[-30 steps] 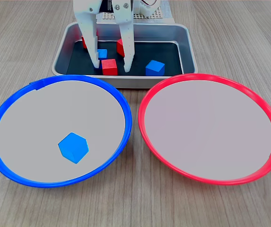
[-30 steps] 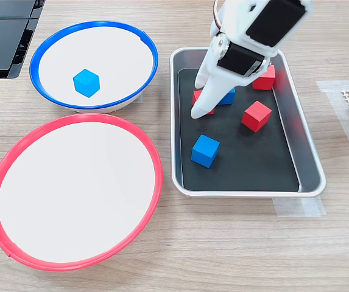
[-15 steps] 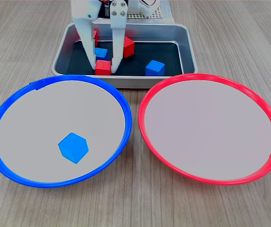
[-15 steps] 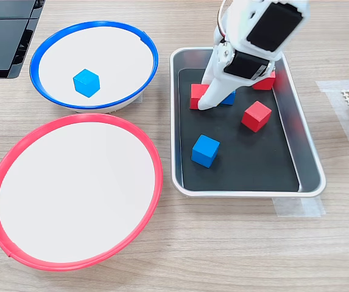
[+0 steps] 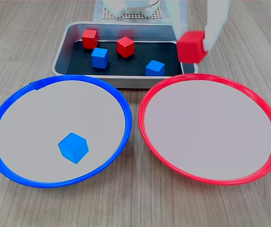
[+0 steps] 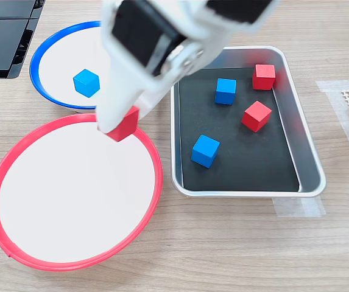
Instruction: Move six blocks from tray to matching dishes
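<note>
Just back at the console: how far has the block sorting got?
Done: one blue block lies in the blue dish. In hand: the gripper holds a red block raised at the red dish's rim, not yet set down. Left: two red and two blue blocks sit in the tray.

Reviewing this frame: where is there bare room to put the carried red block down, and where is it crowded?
The red-rimmed dish is bare across its whole centre. The blue-rimmed dish holds one blue block, with room all around it. The tray is crowded: four blocks on its floor. The tool holds the red block near the red rim's edge.
</note>
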You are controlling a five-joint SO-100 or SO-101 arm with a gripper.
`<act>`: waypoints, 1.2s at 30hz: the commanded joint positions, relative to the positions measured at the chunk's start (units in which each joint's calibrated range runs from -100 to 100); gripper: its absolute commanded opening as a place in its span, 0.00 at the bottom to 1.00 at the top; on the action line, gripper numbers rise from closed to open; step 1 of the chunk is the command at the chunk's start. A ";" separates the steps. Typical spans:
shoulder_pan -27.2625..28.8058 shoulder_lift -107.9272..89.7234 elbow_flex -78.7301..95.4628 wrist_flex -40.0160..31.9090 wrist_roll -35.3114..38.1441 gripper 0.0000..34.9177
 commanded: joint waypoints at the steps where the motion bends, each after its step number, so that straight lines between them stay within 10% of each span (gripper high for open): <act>1: -2.03 9.34 -6.23 -4.81 -3.47 0.02; 5: -2.50 14.54 -5.50 -6.87 -1.66 0.65; 9: -2.13 13.60 -5.68 -4.23 -1.71 0.54; 13: -0.71 6.10 -4.68 4.52 -1.32 0.01; 18: 4.56 -7.63 6.34 15.83 4.54 0.01; 21: 8.13 -14.63 21.18 11.70 9.18 0.02; 28: 9.07 -15.65 36.47 -0.35 12.36 0.51; 36: 5.69 -7.72 32.10 -3.16 10.35 0.50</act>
